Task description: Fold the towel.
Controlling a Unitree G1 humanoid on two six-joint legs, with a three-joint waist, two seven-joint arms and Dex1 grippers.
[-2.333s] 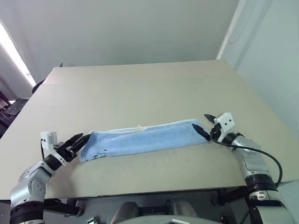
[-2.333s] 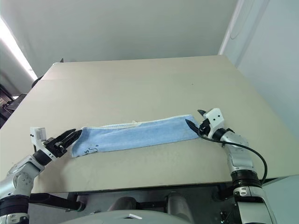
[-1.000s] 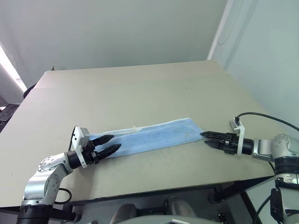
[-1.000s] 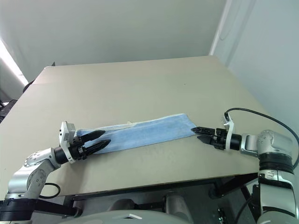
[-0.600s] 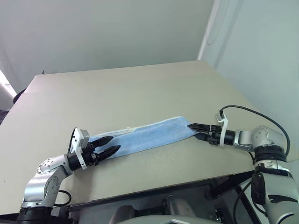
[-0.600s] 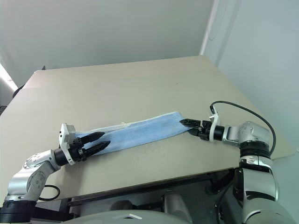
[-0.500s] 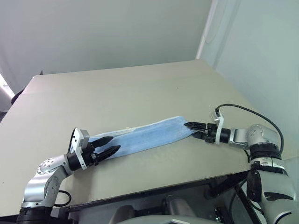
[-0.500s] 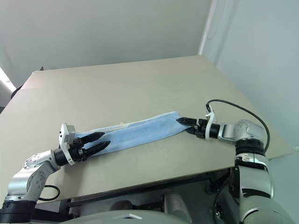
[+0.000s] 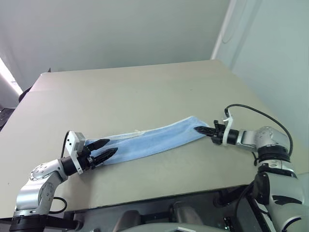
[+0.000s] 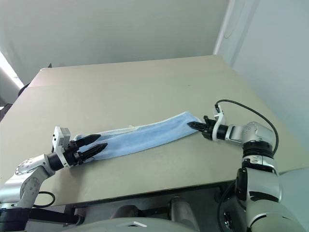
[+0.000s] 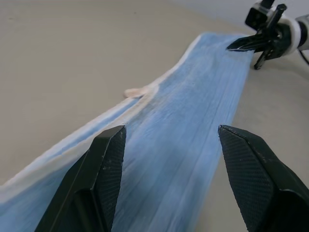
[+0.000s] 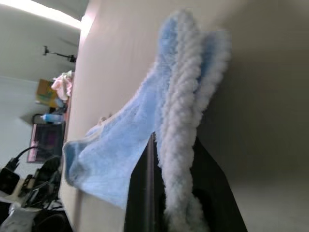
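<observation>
Light-blue towel (image 9: 149, 140) lies on the beige table (image 9: 145, 92) as a long narrow strip, already folded lengthwise by the look of its doubled edge; white stitched edging runs along its far side, with a small white loop (image 11: 137, 91) about midway; strip runs across the near part of the table, from the left arm's side to the right's.

Right gripper (image 9: 202, 130) at the strip's right end, jaws clenched on the towel's corner; right wrist view shows the terry edge pinched between the fingers.

Left gripper (image 9: 102, 149) over the strip's left end, jaws released, fingers (image 11: 104, 169) spread with cloth between them, not closed on it.

Judgement: first fold done, strip laid out; still to do, bring the right end over the left to halve the length; roughly midway.
</observation>
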